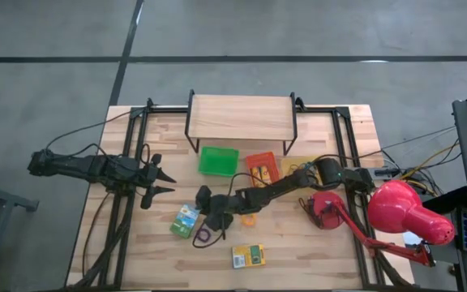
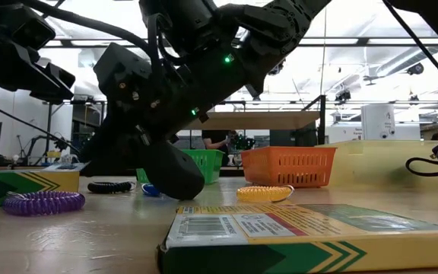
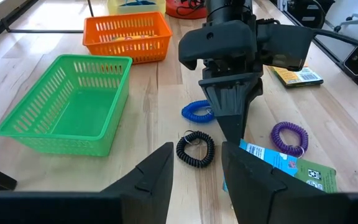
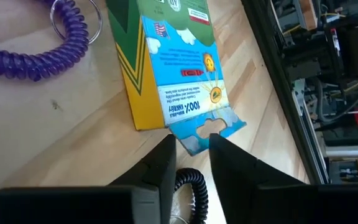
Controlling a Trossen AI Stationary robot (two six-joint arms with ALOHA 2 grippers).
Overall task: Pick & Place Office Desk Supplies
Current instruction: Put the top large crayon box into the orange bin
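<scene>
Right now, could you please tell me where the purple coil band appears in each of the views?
High view: purple coil band lies low, left of centre, under the right pincer.
Low view: far left on the table.
Left wrist view: right of middle.
Right wrist view: top left corner.
Shared landmark: the crayon box beside it.

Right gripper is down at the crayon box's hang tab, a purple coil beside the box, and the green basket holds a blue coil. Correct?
Not quite: the left wrist view shows the green basket empty; the blue coil lies on the table beside it. The right gripper at the crayon box and the purple coil are right.
</scene>
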